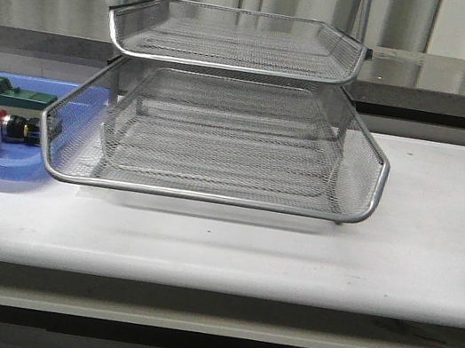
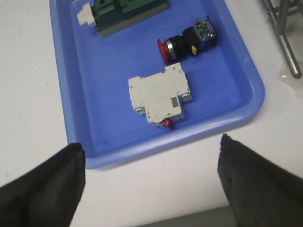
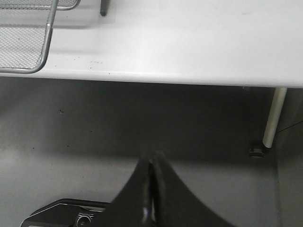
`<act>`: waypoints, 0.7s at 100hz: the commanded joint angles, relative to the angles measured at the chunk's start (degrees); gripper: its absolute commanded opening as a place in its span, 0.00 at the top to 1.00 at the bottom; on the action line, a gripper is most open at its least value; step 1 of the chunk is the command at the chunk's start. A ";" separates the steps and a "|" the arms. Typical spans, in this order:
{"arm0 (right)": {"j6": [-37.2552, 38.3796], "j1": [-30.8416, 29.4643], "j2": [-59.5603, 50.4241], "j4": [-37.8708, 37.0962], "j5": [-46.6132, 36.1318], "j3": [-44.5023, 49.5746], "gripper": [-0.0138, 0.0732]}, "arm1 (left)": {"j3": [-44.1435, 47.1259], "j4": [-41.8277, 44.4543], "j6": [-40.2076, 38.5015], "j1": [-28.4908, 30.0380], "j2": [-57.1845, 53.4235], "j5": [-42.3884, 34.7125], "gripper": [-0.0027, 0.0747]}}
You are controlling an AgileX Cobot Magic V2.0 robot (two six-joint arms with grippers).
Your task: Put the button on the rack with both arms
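Note:
The button (image 2: 185, 41), with a red mushroom head, black body and yellow and blue rear parts, lies on its side in the blue tray (image 2: 90, 80); it shows in the front view (image 1: 17, 127) left of the rack. The silver wire-mesh rack (image 1: 223, 127) stands mid-table. My left gripper (image 2: 151, 146) is open and empty, hovering over the tray's near rim and the table edge, short of the button. My right gripper (image 3: 152, 158) is shut and empty, held off the table's front edge over the floor. Neither arm shows in the front view.
A white block (image 2: 160, 98) and a green block (image 2: 125, 13) lie in the tray beside the button. A rack leg (image 2: 284, 40) stands right of the tray. The rack's corner (image 3: 28, 38) and a table leg (image 3: 273, 118) show in the right wrist view.

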 commanded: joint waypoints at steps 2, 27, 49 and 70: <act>-0.19 -0.28 -0.05 -0.90 -2.84 -1.88 0.92 | -6.12 -2.05 6.84 0.08 1.44 -0.81 0.26; -0.19 -0.28 -0.05 -0.90 -2.84 -1.88 0.92 | -20.33 -11.31 24.33 0.08 11.18 6.20 0.26; -0.19 -0.28 -0.05 -0.90 -2.84 -1.88 0.92 | -31.49 -14.64 37.02 0.08 20.73 14.64 0.26; -0.19 -0.28 -0.05 -0.90 -2.84 -1.88 0.92 | -40.06 -15.46 44.12 0.08 29.00 18.83 0.26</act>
